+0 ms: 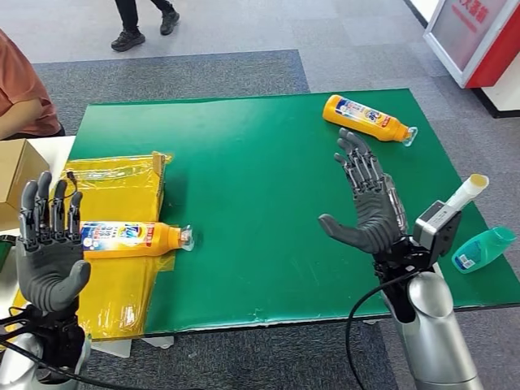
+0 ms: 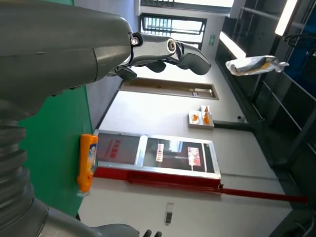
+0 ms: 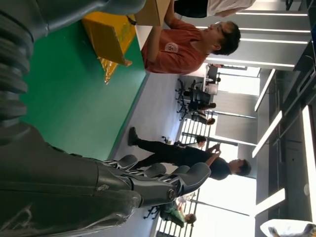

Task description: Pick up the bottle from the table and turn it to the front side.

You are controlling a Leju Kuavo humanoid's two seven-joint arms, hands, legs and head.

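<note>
Two orange bottles lie on their sides on the green table (image 1: pixel 263 203). One orange bottle (image 1: pixel 366 119) lies at the far right, cap pointing right, and it appears again as the orange bottle (image 2: pixel 87 162) in the left wrist view. The other orange bottle (image 1: pixel 132 236) rests on a yellow bag (image 1: pixel 116 175) at the left, label up. My right hand (image 1: pixel 368 201) hovers open, fingers spread, a little nearer than the far bottle, touching nothing. My left hand (image 1: pixel 48 244) is raised open at the table's left edge, just left of the near bottle, holding nothing.
A teal bottle (image 1: pixel 482 248) and a white tube (image 1: pixel 468 191) lie at the table's right edge beside my right wrist. A cardboard box (image 1: pixel 17 172) stands at the left. A person in an orange shirt (image 1: pixel 21 89) sits at the far left; another person (image 1: pixel 145 20) walks beyond the table.
</note>
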